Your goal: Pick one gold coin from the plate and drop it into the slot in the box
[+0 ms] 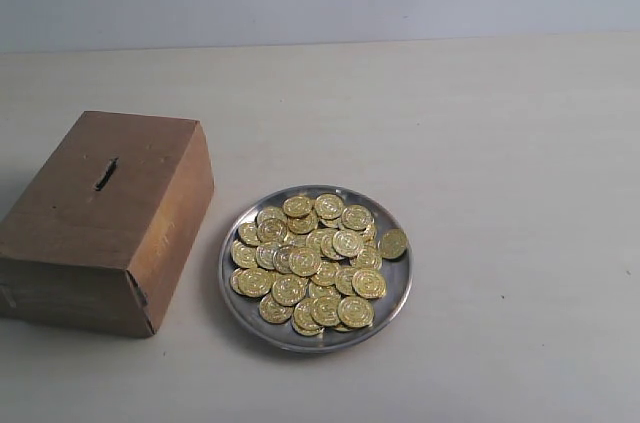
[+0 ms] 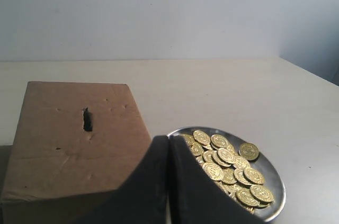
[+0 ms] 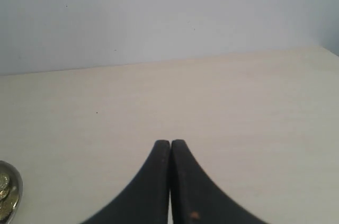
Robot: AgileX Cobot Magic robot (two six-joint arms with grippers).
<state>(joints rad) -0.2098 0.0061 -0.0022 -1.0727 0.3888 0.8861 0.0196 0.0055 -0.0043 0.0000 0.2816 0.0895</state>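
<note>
A shiny silver plate point(image 1: 243, 303) lies near the table's front middle, heaped with several gold coins point(image 1: 310, 263); one coin point(image 1: 392, 243) rests apart at its right rim. To its left stands the brown box point(image 1: 90, 223) with the dark box slot point(image 1: 106, 174) in its top face. Neither arm shows in the exterior view. In the left wrist view my left gripper point(image 2: 168, 140) is shut and empty, in front of the gap between the box point(image 2: 74, 139) with its slot point(image 2: 87, 119) and the plate point(image 2: 273, 175). My right gripper point(image 3: 170, 143) is shut and empty over bare table.
The pale wooden table point(image 1: 500, 143) stretches behind and to the right of the plate, ending at a light wall. The plate's rim point(image 3: 17, 192) with a few coins peeks in at the edge of the right wrist view.
</note>
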